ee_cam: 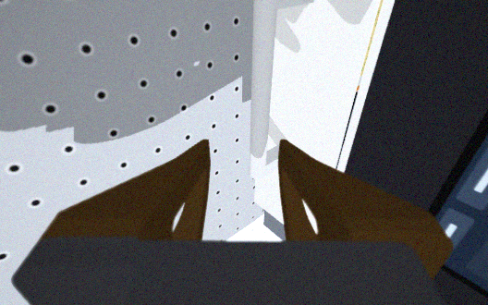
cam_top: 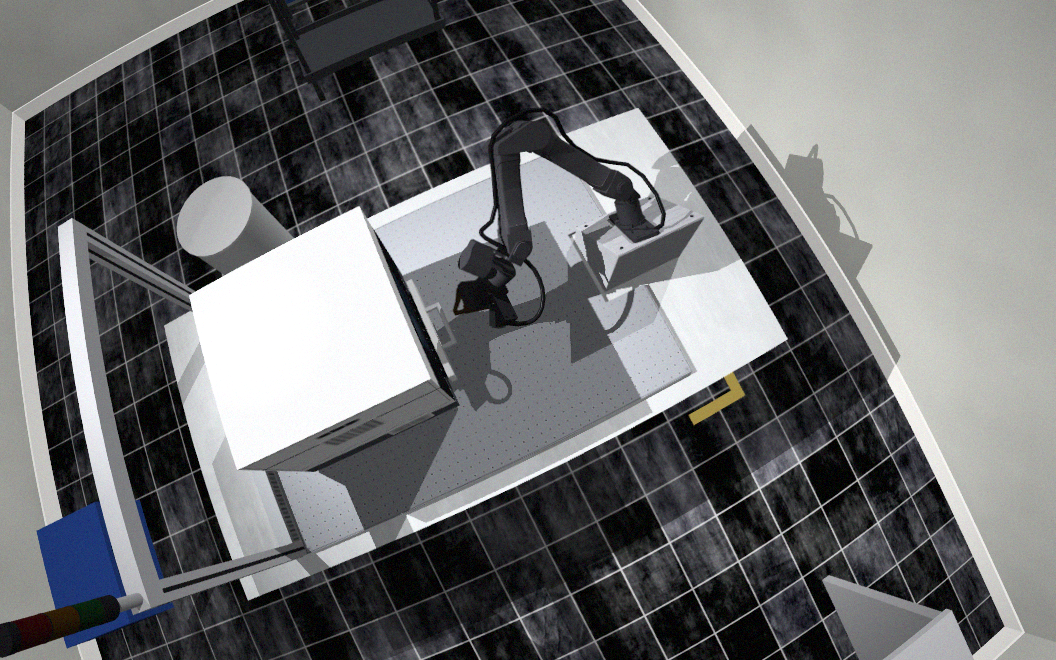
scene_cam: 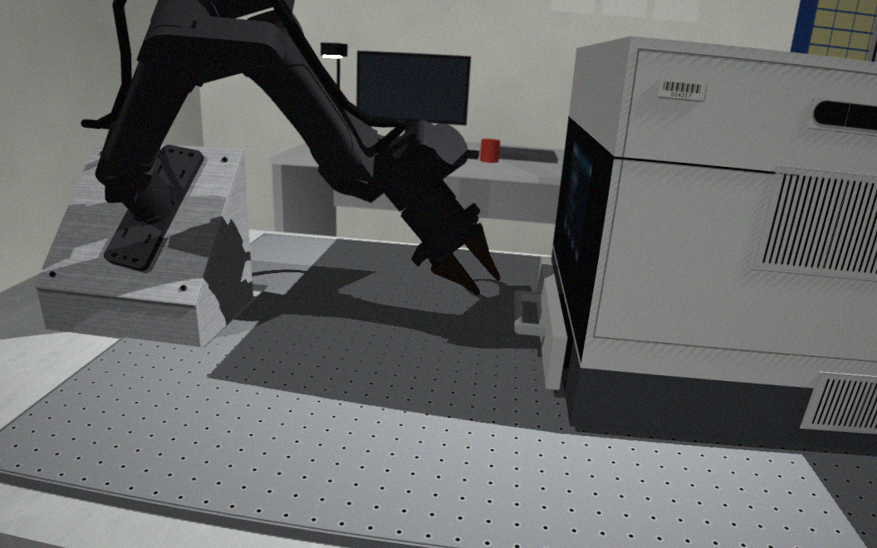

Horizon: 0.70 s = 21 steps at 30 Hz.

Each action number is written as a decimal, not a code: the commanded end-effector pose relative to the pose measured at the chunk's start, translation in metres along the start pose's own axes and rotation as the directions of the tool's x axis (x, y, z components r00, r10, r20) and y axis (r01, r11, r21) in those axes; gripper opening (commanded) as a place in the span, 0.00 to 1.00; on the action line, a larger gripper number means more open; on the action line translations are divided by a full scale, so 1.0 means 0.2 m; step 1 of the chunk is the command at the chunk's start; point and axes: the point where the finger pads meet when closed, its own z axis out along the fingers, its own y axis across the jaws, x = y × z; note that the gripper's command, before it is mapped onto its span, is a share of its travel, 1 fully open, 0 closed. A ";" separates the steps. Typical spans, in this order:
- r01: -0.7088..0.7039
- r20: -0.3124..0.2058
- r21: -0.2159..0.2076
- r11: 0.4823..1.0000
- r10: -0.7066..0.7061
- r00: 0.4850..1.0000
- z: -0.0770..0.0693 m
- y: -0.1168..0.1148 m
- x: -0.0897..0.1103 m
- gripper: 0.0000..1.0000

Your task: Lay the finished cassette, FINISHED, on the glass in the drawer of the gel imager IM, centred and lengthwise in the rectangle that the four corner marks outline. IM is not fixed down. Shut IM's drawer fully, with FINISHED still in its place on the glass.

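The gel imager IM (cam_top: 311, 336) is a big white box at the left end of the bench; it also shows in the side view (scene_cam: 735, 203). Its white drawer front (scene_cam: 551, 320) stands close against the dark front face. In the wrist view only a thin line shows between the drawer front (ee_cam: 311, 92) and the face. The grey bar handle (scene_cam: 527, 313) sticks out from the drawer front. My gripper (scene_cam: 486, 286) points down at a slant just in front of the handle (ee_cam: 262, 83). Its brown fingers stand part open with nothing between them. The cassette FINISHED and the glass are hidden.
The perforated breadboard (scene_cam: 360, 435) covers the bench in front of IM. The arm's slanted mount block (scene_cam: 149, 251) stands at the far end of the bench. A grey cylinder (cam_top: 224, 221) stands behind IM. A desk with a monitor (scene_cam: 414, 88) and a red cup (scene_cam: 489, 150) is in the background.
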 end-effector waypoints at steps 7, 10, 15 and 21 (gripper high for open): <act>-0.017 0.005 0.045 0.999 0.017 1.000 0.07 -0.09 0.00 0.35; -0.017 0.005 0.046 0.999 0.016 1.000 0.09 -0.09 0.00 0.35; -0.010 0.012 0.056 0.998 0.009 1.000 0.09 -0.11 -0.03 0.35; -0.016 0.006 0.047 0.999 0.015 1.000 0.14 -0.09 -0.01 0.35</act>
